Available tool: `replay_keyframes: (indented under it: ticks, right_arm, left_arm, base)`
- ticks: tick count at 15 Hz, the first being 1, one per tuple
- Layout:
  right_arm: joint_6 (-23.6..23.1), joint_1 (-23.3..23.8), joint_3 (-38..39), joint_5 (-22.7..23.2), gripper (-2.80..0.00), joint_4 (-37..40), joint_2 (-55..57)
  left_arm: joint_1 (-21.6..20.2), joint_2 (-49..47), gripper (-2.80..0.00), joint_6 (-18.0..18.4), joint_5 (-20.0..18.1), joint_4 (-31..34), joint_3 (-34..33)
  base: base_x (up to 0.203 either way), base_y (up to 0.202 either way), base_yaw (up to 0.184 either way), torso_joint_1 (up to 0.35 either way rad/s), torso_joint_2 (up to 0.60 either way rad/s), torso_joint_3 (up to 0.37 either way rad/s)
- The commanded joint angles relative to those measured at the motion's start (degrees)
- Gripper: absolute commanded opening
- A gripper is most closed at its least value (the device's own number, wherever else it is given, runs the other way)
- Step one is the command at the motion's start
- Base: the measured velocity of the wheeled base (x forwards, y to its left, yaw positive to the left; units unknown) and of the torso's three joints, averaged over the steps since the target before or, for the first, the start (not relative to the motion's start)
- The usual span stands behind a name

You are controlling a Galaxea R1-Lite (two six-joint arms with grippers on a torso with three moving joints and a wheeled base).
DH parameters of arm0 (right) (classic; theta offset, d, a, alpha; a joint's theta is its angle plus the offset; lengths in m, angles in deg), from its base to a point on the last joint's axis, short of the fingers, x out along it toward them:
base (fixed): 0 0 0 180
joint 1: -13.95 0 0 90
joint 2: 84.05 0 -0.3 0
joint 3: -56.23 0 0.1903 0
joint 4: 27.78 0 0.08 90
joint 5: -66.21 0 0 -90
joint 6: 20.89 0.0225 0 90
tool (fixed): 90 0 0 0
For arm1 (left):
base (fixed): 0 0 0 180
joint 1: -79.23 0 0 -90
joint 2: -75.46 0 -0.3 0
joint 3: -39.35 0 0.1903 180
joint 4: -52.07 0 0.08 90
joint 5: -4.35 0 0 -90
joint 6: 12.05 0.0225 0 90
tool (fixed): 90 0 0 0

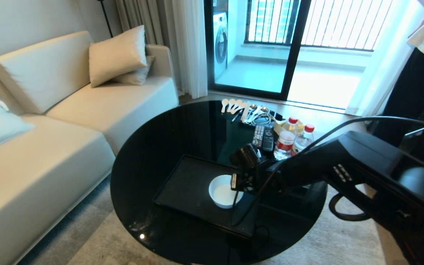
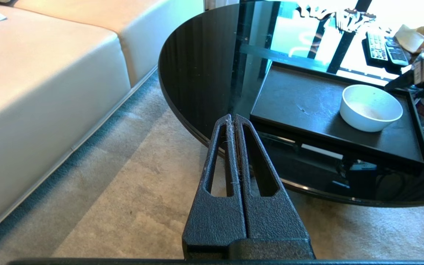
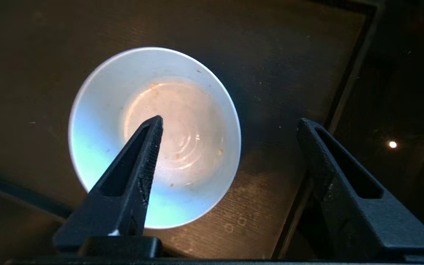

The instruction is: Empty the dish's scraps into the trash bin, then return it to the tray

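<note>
Place: I am looking at a home living room.
Seating: cream sofa (image 1: 68, 121) with cushions (image 1: 118, 55) along my left.
Table: round glossy black coffee table on a pale carpet (image 1: 337, 239).
Clutter: remote controls (image 1: 263, 138), water bottles (image 1: 293, 139), spoons (image 1: 232, 105).
Beyond: curtains (image 1: 182, 44), sliding glass door (image 1: 256, 48), balcony with a washing machine (image 1: 220, 44).

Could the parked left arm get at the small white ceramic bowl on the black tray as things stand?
Probably yes: the left gripper, shut, sits off the round black glass table's edge, with bare tray before the small white ceramic bowl. The right gripper, open over it, might crowd the approach.
</note>
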Motion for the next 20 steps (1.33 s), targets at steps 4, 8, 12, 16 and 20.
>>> replay_keyframes:
  ticks: [4, 8, 12, 16, 20]
  right_arm:
    - [-0.2, -1.1, 4.5, -0.6, 0.0, -0.4, -10.4]
    - [-0.6, -2.0, 10.6, -2.5, 0.0, -0.8, -17.7]
    - [-1.8, -2.0, 20.7, -4.1, -2.8, -5.9, -23.1]
    - [-8.4, -1.3, 32.9, -4.2, -2.8, -16.8, -28.5]
    - [-13.2, 2.1, 40.9, -4.2, -2.8, -22.3, -38.1]
  left_arm:
    - [0.0, 0.0, -2.8, 0.0, 0.0, 0.0, 0.0]
    - [0.0, 0.0, -2.8, 0.0, 0.0, 0.0, 0.0]
    - [0.0, 0.0, -2.8, 0.0, 0.0, 0.0, 0.0]
    - [0.0, 0.0, -2.8, 0.0, 0.0, 0.0, 0.0]
    - [0.0, 0.0, -2.8, 0.0, 0.0, 0.0, 0.0]
  base:
    - [0.0, 0.0, 0.0, 0.0, 0.0, 0.0]
    - [0.0, 0.0, 0.0, 0.0, 0.0, 0.0]
    - [0.0, 0.0, 0.0, 0.0, 0.0, 0.0]
    - [0.0, 0.0, 0.0, 0.0, 0.0, 0.0]
    - [0.0, 0.0, 0.0, 0.0, 0.0, 0.0]
